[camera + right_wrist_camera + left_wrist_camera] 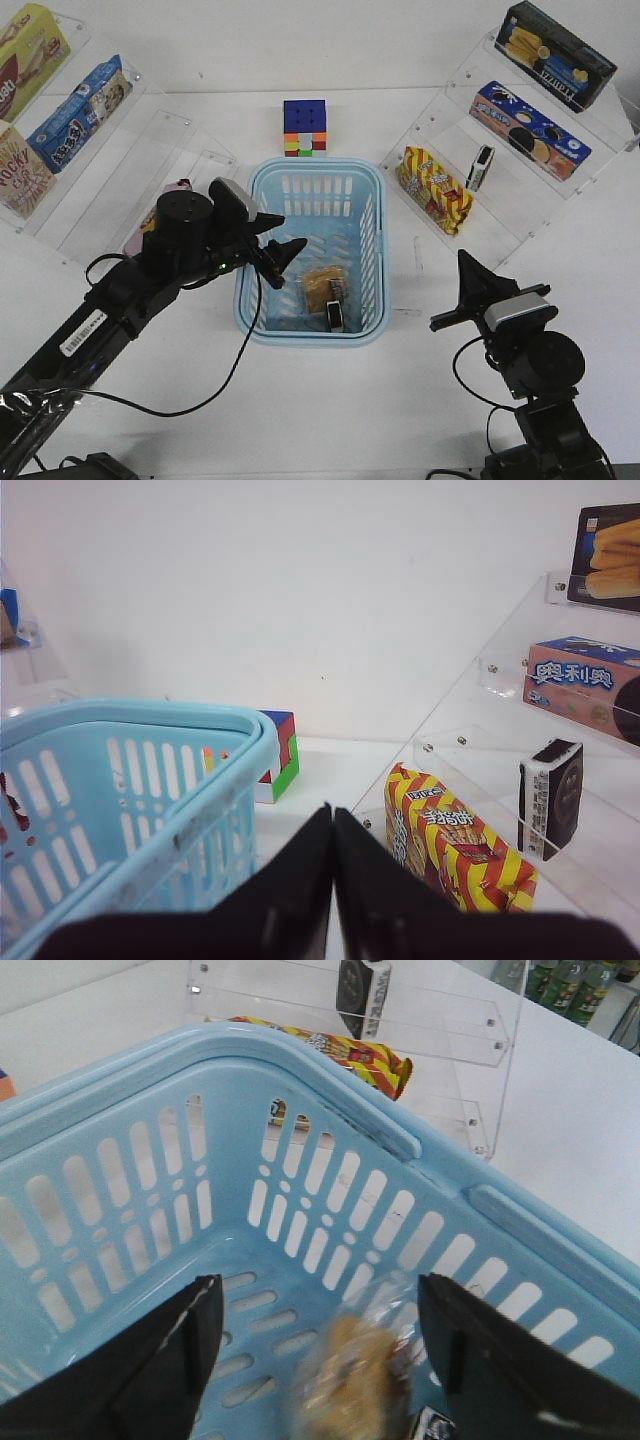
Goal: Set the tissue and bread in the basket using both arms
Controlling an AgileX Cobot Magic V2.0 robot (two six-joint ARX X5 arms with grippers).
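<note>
- The basket [312,252] sits mid-table, its thick rim unbroken all round, with bare white table on its near side and to its right.
- The left gripper [283,258] hangs over the basket's left wall, its jaws spread wide with nothing between them; in the left wrist view the two black fingers [165,1360] stand well apart above the slotted floor.
- The right gripper [467,272] is out over bare table to the right of the basket, clear of its rim; its jaws are pressed together, gripping nothing.
- One bread [321,286] lies on the basket's floor, toward its near right corner, blurred in the left wrist view.
- One tissue [335,316] lies in the basket just nearer than the bread, touching it.
- A second pack like it [481,167] stands upright on the clear shelf right of the basket.
- One striped snack bag [435,190] lies on that shelf's lowest step, close beyond the basket's right rim.
- One colour cube [305,128] stands just behind the basket.
- Left of the basket, one box reads "POCKY" [20,170].
</note>
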